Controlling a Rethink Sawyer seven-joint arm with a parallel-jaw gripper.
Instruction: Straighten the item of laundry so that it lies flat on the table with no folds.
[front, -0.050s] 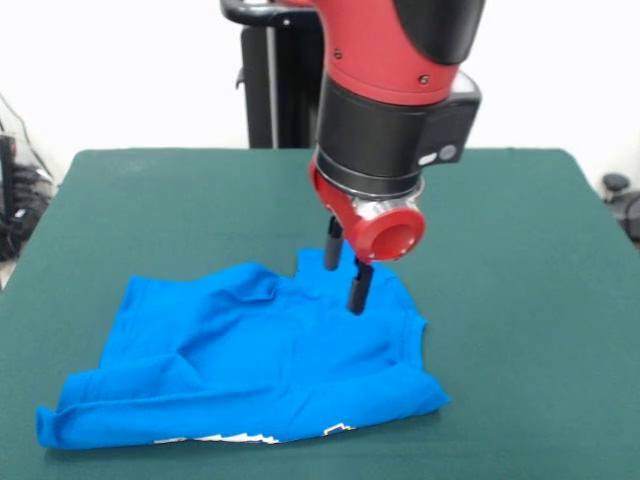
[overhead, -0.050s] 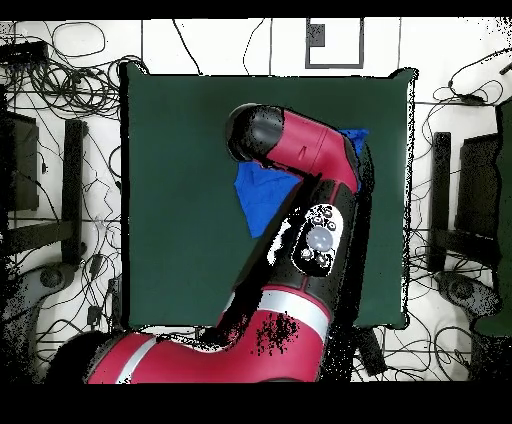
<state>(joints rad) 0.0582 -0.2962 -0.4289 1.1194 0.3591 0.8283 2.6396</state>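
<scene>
The item of laundry, a bright blue T-shirt (front, -0.050s: 250, 350), lies crumpled on the near half of the green table (front, -0.050s: 150, 200). It is doubled over on itself, and a strip of white graphic (front, -0.050s: 250, 438) peeks out at its near edge. My gripper (front, -0.050s: 346, 268) points down at the shirt's far edge, right of its middle. Its two black fingers (front, -0.050s: 359, 286) stand apart with nothing between them, and their tips are well above the cloth. In the overhead view my arm (overhead, -0.050s: 300, 150) hides the gripper and most of the shirt (overhead, -0.050s: 262, 195), whose blue shows on both sides of the arm.
Bare green table (overhead, -0.050s: 180, 150) spreads wide on the shirt's right and far sides. Tangled cables (overhead, -0.050s: 80, 90) and dark stands (overhead, -0.050s: 440, 190) surround the table on the floor. A black pedestal (front, -0.050s: 270, 80) rises behind the table's far edge.
</scene>
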